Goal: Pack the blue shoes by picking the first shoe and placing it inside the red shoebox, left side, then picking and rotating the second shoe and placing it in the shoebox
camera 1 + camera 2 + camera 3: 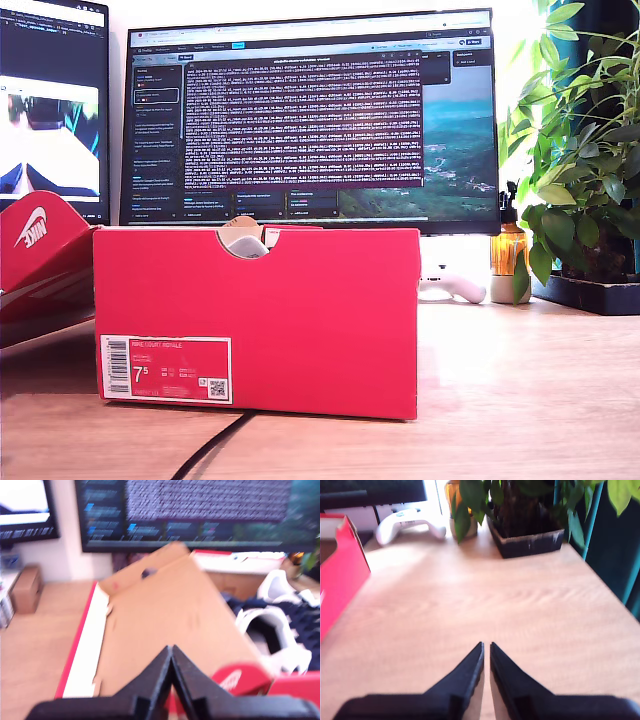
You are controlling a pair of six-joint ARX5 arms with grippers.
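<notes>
While the blue shoes (280, 625) are lying inside the red shoebox (300, 320), both arms are hovering empty.
My first gripper (171, 656) is hanging, jaws pressed together, above the box lid (165, 630), shoes beyond its tips; my second gripper (486, 652), nearly closed, is hanging over the table (520, 605).

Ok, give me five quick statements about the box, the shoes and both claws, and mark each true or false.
1. The red shoebox stands in front of the monitor. True.
2. My first claw grips a shoe. False: it is shut on nothing.
3. Blue shoes lie inside the box. True.
4. My second claw hovers over bare table. True.
5. The size label reads 9. False: it reads 7.5.
</notes>
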